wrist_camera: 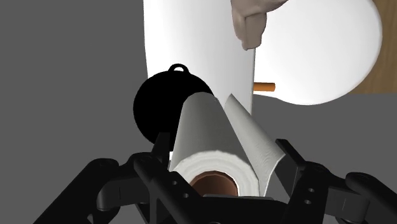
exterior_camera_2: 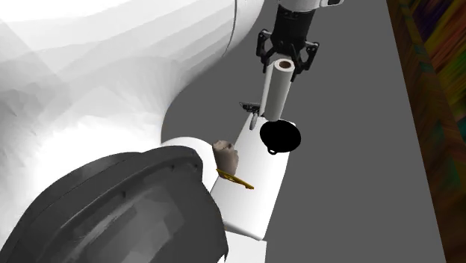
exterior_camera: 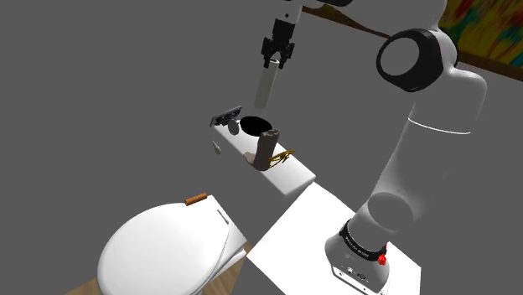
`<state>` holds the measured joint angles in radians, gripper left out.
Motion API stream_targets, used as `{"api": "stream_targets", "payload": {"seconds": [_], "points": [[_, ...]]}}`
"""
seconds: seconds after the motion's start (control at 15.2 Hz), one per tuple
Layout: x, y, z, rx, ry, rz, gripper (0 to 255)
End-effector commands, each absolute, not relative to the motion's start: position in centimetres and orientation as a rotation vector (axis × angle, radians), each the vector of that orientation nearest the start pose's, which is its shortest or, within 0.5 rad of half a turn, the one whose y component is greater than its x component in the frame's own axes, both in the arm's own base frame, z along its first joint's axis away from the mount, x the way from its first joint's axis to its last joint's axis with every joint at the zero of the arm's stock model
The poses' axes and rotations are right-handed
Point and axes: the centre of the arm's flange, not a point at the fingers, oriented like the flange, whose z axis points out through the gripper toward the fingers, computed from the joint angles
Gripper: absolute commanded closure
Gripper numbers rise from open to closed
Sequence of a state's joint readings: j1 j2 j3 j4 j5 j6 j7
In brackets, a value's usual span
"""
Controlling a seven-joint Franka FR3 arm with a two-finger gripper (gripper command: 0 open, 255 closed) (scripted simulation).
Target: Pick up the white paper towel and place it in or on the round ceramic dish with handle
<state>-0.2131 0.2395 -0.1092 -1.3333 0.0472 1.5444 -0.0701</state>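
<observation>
At the shoulder view's left, near, a white toilet lid (exterior_camera: 159, 251) is lying closed. Further right and farther off, the round black dish (exterior_camera: 257, 126) with its loop handle is sitting on a white ledge (exterior_camera: 293, 178). The white paper towel roll (exterior_camera: 266, 82) is hanging tilted in the air above the dish. The black gripper (exterior_camera: 278, 59) is clasping the roll's upper end between both fingers.

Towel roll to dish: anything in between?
No. In the shoulder view the roll hangs in the end effector above the dish, only bare air between.
</observation>
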Motion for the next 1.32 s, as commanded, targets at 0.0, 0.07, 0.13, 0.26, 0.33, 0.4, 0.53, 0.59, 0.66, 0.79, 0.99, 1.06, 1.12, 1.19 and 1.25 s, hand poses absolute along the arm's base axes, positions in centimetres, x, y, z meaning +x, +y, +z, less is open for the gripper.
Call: {"api": "stream_targets", "payload": {"seconds": [0.0,0.07,0.13,0.26,0.33,0.4,0.53,0.59,0.66,0.79,0.99,1.06,1.12,1.19,1.25], "points": [[61.2,-20.5,60.6,-3.092,0.384,0.036,255],[61.7,-21.5,61.3,-3.092,0.384,0.036,255],[62.3,-22.4,62.0,-3.092,0.384,0.036,255],[62.9,-23.4,62.7,-3.092,0.384,0.036,255],[62.9,-23.4,62.2,-3.092,0.384,0.036,255],[62.9,-23.4,61.7,-3.092,0.384,0.036,255],[62.9,-23.4,60.6,-3.092,0.384,0.036,255],[62.9,-23.4,60.1,-3.092,0.384,0.036,255],[62.9,-23.4,59.6,-3.092,0.384,0.036,255],[62.9,-23.4,58.5,-3.092,0.384,0.036,255],[63.0,-22.6,57.8,-3.117,0.436,0.003,0],[63.1,-21.7,56.6,-3.141,0.488,-0.032,0],[63.3,-21.0,55.3,-3.164,0.542,-0.068,0],[63.6,-20.3,54.0,-3.185,0.596,-0.105,0],[63.9,-19.6,52.7,-3.205,0.651,-0.142,0]]}}
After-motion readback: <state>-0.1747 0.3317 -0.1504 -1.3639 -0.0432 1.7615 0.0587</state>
